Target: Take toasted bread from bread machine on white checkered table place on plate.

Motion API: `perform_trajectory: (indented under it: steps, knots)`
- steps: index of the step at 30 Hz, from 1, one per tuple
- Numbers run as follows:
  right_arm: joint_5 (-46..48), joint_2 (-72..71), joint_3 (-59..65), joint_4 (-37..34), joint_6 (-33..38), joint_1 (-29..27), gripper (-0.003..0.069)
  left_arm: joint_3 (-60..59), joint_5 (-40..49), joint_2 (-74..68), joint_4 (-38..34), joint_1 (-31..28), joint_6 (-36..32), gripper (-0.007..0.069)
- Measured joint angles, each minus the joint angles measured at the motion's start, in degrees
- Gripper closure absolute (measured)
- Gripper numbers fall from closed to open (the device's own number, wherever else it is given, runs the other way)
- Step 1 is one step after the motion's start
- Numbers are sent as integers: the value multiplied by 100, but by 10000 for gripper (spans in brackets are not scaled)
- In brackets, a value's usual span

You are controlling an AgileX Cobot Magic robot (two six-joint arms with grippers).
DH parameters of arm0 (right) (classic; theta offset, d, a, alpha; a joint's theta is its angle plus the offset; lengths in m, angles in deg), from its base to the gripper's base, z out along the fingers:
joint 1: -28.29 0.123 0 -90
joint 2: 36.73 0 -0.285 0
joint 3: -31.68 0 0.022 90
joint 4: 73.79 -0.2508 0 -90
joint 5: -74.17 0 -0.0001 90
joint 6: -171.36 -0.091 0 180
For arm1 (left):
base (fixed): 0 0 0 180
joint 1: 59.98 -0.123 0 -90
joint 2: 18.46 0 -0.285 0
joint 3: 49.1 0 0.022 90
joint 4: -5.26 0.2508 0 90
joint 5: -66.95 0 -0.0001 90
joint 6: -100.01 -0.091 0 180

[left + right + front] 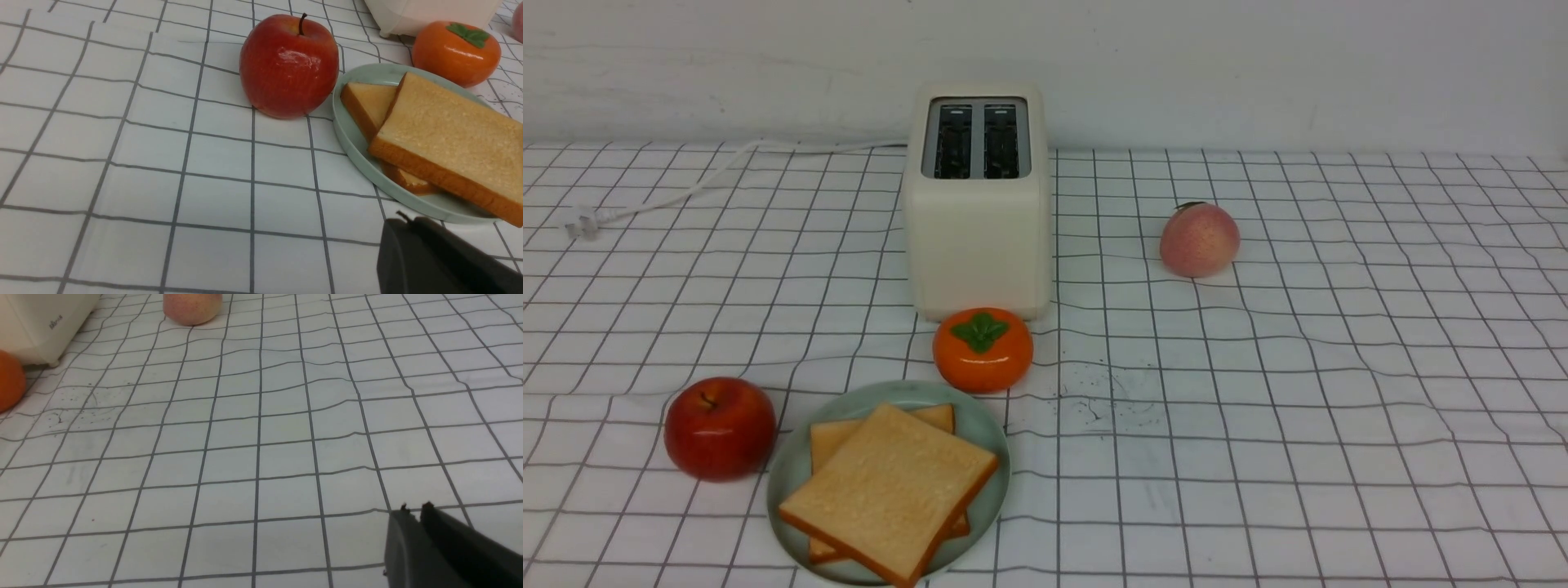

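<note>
On plate [792,474], near left: both toasted bread [890,490] slices stacked, askew. Bread machine [978,204] slots look empty. Slices likely light, stiff, flat; grasp at overhanging crust edge. Left gripper [408,222] and right gripper [414,510] closed, holding nothing, though only partly visible.

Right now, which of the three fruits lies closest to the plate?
The red apple: it almost touches the plate rim; persimmon is slightly further, peach far.

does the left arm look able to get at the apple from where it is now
Probably yes: the apple stands alone on bare cloth beside the plate, nothing between it and the left gripper, which holds nothing.
</note>
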Motion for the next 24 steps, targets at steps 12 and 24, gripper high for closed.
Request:
perform_trajectory:
  steps: [12, 24]
  knots:
    - [0, 0, 0, 0, 0, 0, 589, 0, 0, 0, 0, 0, 0, 622]
    - [0, 0, 0, 0, 0, 0, 574, 0, 0, 0, 0, 0, 0, 615]
